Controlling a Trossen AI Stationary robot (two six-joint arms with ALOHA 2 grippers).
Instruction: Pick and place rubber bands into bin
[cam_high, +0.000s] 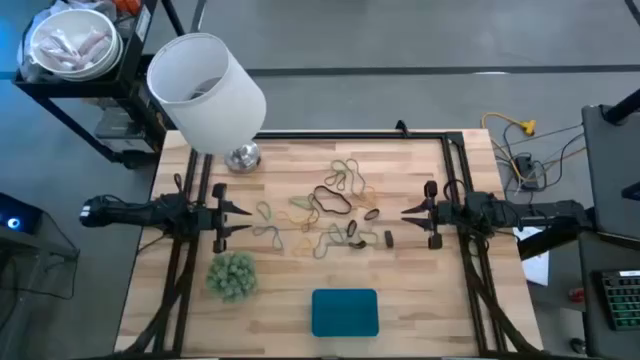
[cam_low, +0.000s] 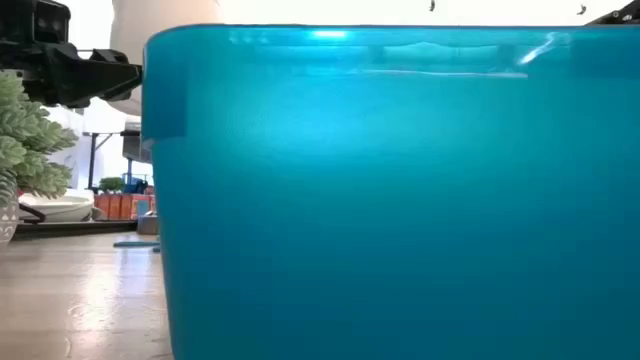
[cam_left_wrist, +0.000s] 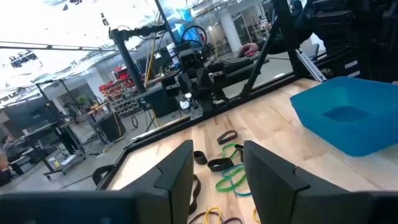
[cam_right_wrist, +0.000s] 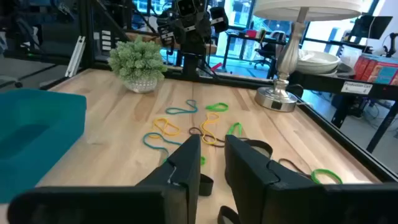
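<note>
Both end effectors, left (cam_high: 243, 212) and right (cam_high: 407, 211), gape empty; bin (cam_high: 345, 312) holds nothing; rubber bands (cam_high: 333, 201) on table (cam_high: 420, 300)

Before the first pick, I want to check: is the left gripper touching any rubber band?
Apart. In the high view the left gripper has bare wood between its tips and the nearest rubber bands.

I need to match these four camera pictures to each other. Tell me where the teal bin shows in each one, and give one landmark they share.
High view: the bin lies at bottom centre, near the table's front edge.
Low view: it fills most of the frame, right against the lens.
Left wrist view: right side.
Right wrist view: left edge.
Shared landmark: the green potted plant, seen also at the low view's left and in the right wrist view.
</note>
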